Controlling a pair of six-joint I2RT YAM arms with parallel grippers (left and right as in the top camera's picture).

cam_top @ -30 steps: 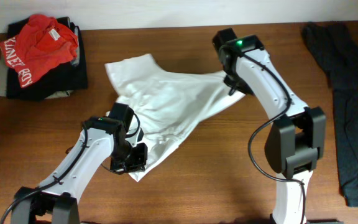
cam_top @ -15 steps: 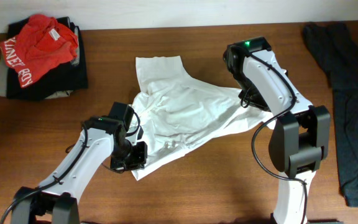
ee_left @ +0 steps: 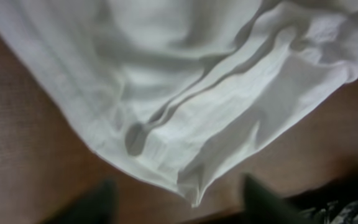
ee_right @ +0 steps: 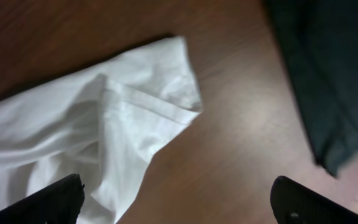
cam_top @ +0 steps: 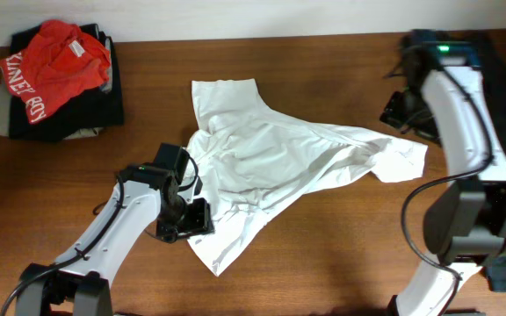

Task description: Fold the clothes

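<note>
White T-shirt (cam_top: 271,162) lies in the middle of the table (cam_top: 323,263), rumpled and skewed: flattening step, no fold made yet. Left gripper (ee_left: 179,202) over its lower edge, jaws apart, holding nothing; right gripper (ee_right: 176,199) wide open, empty, above its right-hand corner. Next likely calls for fresh pinches on opposite edges to pull it flat.

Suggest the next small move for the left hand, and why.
Probably close the left hand on the shirt corner that lies on the table below its open fingers, then pull outward: the shirt is bunched and wrinkled, not flat enough to fold. The right hand is open, holding nothing.
</note>
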